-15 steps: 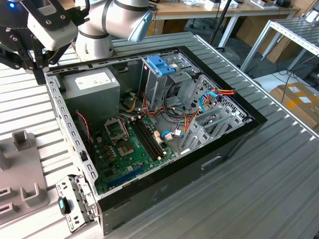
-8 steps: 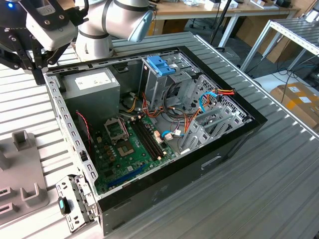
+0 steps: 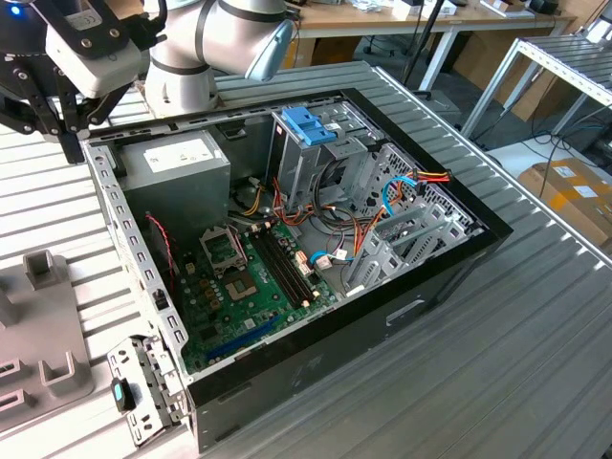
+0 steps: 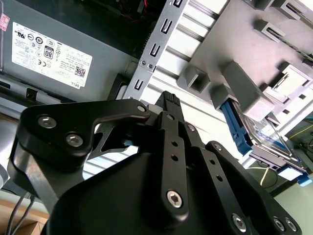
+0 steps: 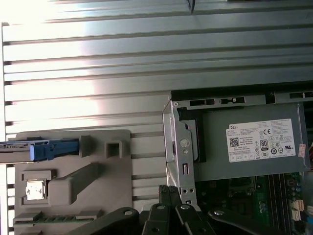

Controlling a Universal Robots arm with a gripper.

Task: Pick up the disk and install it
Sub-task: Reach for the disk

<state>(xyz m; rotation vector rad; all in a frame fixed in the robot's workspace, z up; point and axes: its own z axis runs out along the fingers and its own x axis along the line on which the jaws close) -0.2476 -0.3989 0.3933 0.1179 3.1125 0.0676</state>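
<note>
Hovering with pincer point(image 4: 168, 98) clenched on nothing, over ribbed metal counter point(image 5: 98, 73) just beside computer case point(image 5: 182, 147) wall, grey holder point(image 5: 117, 196) on pincer's other side. Spotting disk point(image 4: 268, 133) standing on edge in that holder, well apart from pincer, beyond the holder's blocks. Judging it stiff, fairly heavy, shock-sensitive, bare metal faces probably slick; favouring the blue rails point(image 4: 235, 128) along its sides for the hold. Noting workshop room around: tables point(image 3: 382, 21) and cardboard boxes point(image 3: 574, 186) well apart from pincer, past the case.

The arm point(image 3: 220, 43) hangs high, claw point(image 4: 169, 99) closed.
</note>
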